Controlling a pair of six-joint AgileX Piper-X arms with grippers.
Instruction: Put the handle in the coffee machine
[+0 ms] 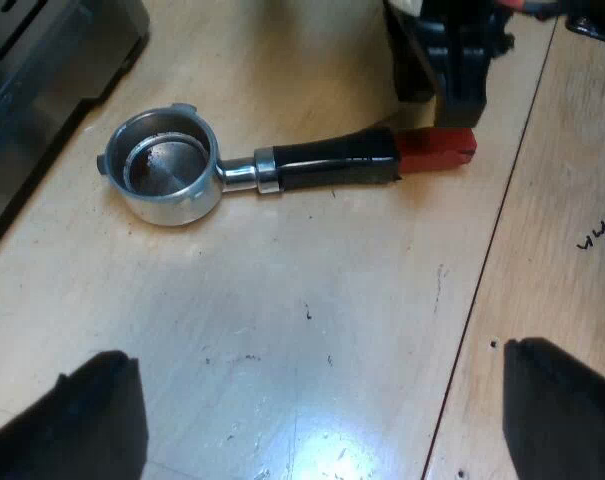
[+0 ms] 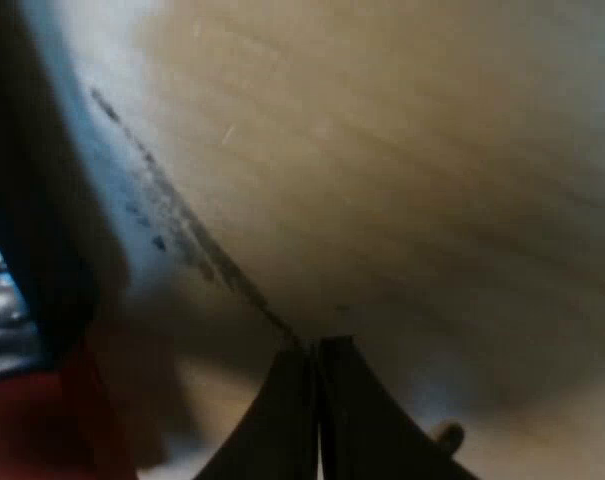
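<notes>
Holder (image 1: 282, 172) lies flat on your table (image 1: 312, 330), basket up, near the espresso machine (image 1: 32, 90). Right gripper (image 1: 457, 110) is at its red end (image 1: 437, 148). Your left gripper (image 1: 317, 352) hovers, fingers wide apart.

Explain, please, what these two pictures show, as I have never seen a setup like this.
These are two robot arms, each with a camera at its wrist, so each picture looks past that arm's own fingers. In the left wrist view, the left arm's two black fingers stand wide apart above a light wooden table, holding nothing. On the table lies the metal holder with a round basket and a black handle ending in red. It is loose, not yet in the grey espresso machine nearby. The right arm's black fingers are at the red end. The right wrist view is very close to the wood. There those fingers are pressed together with nothing between them, and the red blur beside them is probably the handle's end.
</notes>
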